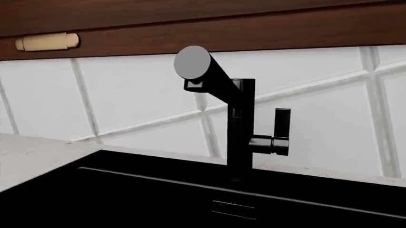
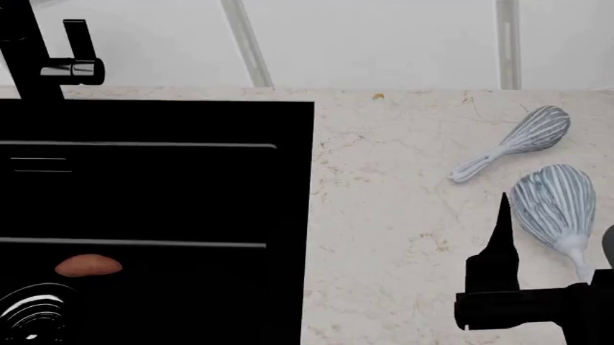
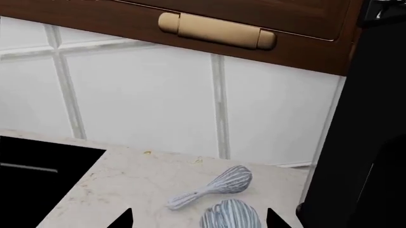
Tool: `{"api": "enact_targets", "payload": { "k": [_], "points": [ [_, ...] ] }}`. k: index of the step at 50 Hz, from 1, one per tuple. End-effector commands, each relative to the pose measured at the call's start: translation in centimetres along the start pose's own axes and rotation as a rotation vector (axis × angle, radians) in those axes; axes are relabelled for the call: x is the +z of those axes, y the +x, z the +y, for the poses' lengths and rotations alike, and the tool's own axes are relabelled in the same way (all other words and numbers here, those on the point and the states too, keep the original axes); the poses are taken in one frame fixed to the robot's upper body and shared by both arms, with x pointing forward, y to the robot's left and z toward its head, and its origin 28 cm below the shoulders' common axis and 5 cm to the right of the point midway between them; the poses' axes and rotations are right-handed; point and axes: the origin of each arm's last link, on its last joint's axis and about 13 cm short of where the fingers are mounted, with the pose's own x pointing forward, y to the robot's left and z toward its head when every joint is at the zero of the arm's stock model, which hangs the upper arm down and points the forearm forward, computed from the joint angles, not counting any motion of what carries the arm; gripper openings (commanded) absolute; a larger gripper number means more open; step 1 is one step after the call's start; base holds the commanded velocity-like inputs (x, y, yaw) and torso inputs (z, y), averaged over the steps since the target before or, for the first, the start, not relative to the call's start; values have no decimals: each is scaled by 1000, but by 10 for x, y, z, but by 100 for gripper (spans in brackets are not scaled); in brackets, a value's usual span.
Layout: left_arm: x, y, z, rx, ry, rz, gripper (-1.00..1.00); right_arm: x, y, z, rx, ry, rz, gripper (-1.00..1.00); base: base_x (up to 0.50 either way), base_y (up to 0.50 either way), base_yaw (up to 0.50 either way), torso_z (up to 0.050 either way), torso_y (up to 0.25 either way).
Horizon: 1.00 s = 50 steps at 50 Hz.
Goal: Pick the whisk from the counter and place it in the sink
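Note:
The whisk [image 2: 554,205], with a wide blue-grey balloon head and thin white handle, lies on the cream counter [image 2: 384,215] at the right. In the right wrist view its head [image 3: 231,214] shows between my right gripper's [image 3: 198,221] two black fingertips, which stand wide apart and hold nothing. In the head view one black finger [image 2: 501,241] stands just left of the whisk. The black sink [image 2: 154,194] fills the left, with its chrome drain [image 2: 34,313] and black faucet [image 2: 29,57]. The left wrist view looks over the sink [image 1: 127,190] at the faucet [image 1: 240,118]; the left gripper does not show.
A slimmer pale whisk [image 2: 518,142] lies behind the big one, also in the right wrist view [image 3: 212,186]. A small orange-brown object [image 2: 88,266] lies in the sink near the drain. A white tiled wall and dark cabinets with a cream handle [image 3: 216,31] stand behind.

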Motion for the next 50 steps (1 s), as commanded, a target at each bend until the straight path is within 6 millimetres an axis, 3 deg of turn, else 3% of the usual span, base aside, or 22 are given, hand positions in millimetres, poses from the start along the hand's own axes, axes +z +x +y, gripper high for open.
{"api": "enact_targets", "payload": {
  "k": [1, 15, 37, 50],
  "points": [
    [-1, 0, 1, 10, -4, 0, 100, 0, 0, -16, 0, -4, 103, 100, 0, 0, 0, 0, 0],
    [-5, -2, 3, 14, -5, 10, 100, 9, 6, -36, 4, -72, 215, 100, 0, 0, 0, 0, 0],
    [-5, -3, 6, 23, -2, 12, 100, 51, 12, -60, 17, -89, 377, 100, 0, 0, 0, 0, 0],
    [-6, -4, 7, 26, -5, 13, 100, 47, 18, -63, 50, -50, 440, 100, 0, 0, 0, 0, 0]
  ]
}}
